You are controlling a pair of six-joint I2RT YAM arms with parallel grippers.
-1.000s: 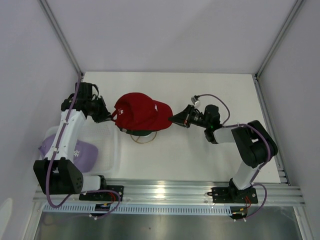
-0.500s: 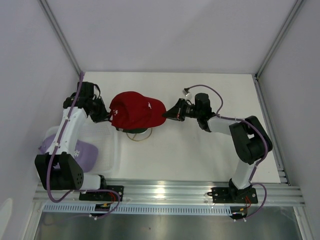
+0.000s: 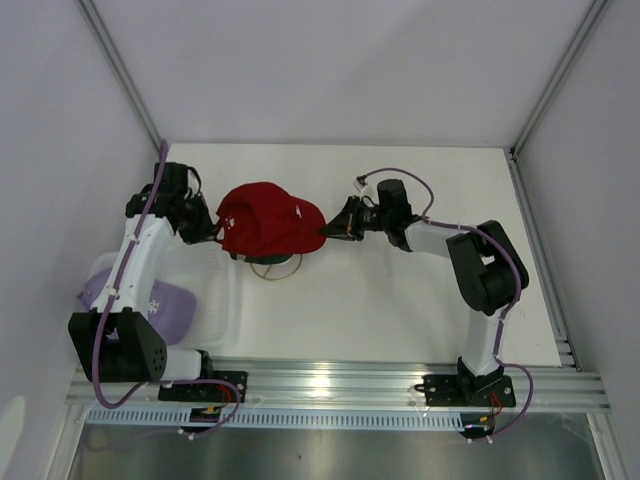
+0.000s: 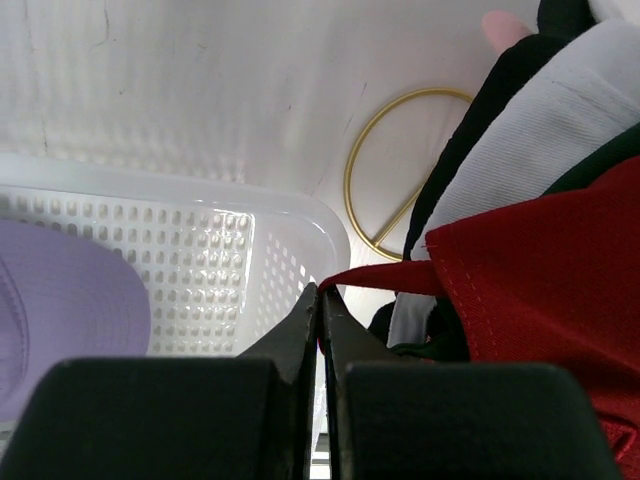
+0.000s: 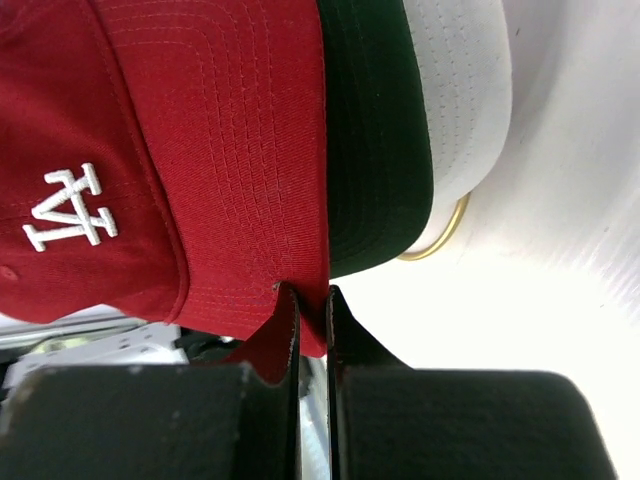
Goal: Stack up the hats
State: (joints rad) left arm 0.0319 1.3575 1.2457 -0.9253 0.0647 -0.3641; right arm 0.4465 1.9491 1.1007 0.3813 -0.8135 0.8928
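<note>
The red cap sits on top of the stack over the gold ring stand. My left gripper is shut on the red cap's rear strap. My right gripper is shut on the edge of the red brim. Under the red cap the dark green and white brims show in the right wrist view. The left wrist view shows white, black and a bit of pink caps below. The lavender cap lies in the white mesh basket.
The basket stands at the left front beside the left arm, its rim near the stack. The gold ring rests on the white table under the caps. Grey walls close in the back and both sides.
Both grippers moved the red cap slightly left above the stack. The right arm has stretched out further to the left; the cap now sits lower over the ring stand.
</note>
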